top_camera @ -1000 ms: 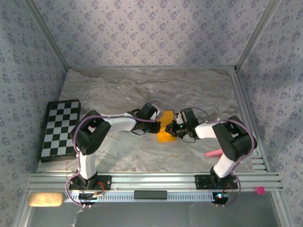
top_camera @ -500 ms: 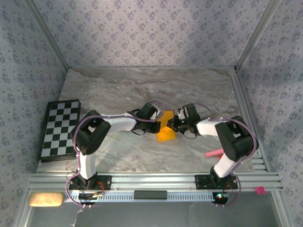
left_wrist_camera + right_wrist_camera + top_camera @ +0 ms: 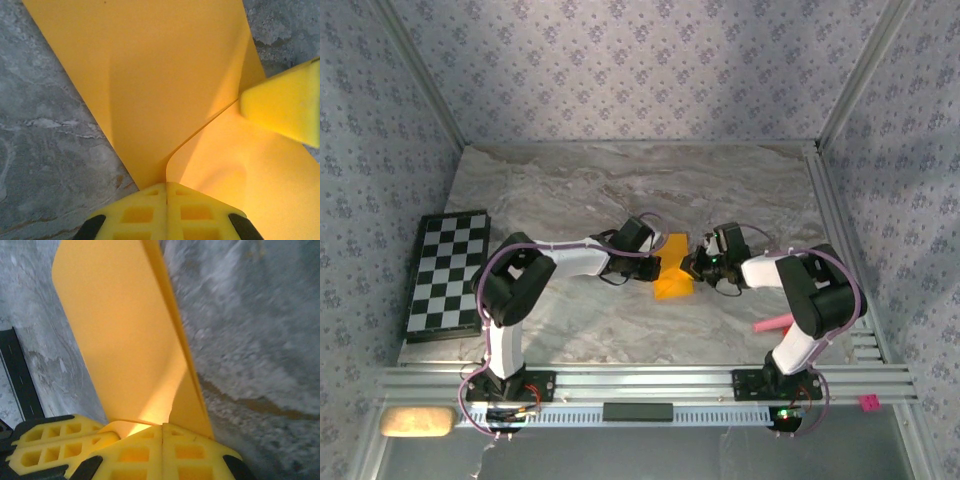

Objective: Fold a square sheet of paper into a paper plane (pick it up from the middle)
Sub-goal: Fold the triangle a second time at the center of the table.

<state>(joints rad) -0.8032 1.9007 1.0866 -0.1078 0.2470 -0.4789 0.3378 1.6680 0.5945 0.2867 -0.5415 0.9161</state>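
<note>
Broadly, the table (image 3: pixel 620 190) carries little. The chequered board (image 3: pixel 445 272) is parked at its left edge, well out of the work. Both arms reach inward and meet at the sheet (image 3: pixel 672 282), which sits near the table's centre, partly lifted and bent into a shallow V rather than lying flat. The left gripper (image 3: pixel 166 186) has its fingers pressed together on a pinch of the paper, just where two flaps run into one another. I take that as an anchor fixing the crease line. The right gripper (image 3: pixel 161 427) is likewise clamped tight on the sheet from the other side, with two layers running out from between its pads. That hold looks meant to bring one half over the other. Because the two grips are so near each other, the short span between them should be firm enough to fold and not sag. The pink stick (image 3: pixel 770 323) lies well apart, by the right arm, untouched.
</note>
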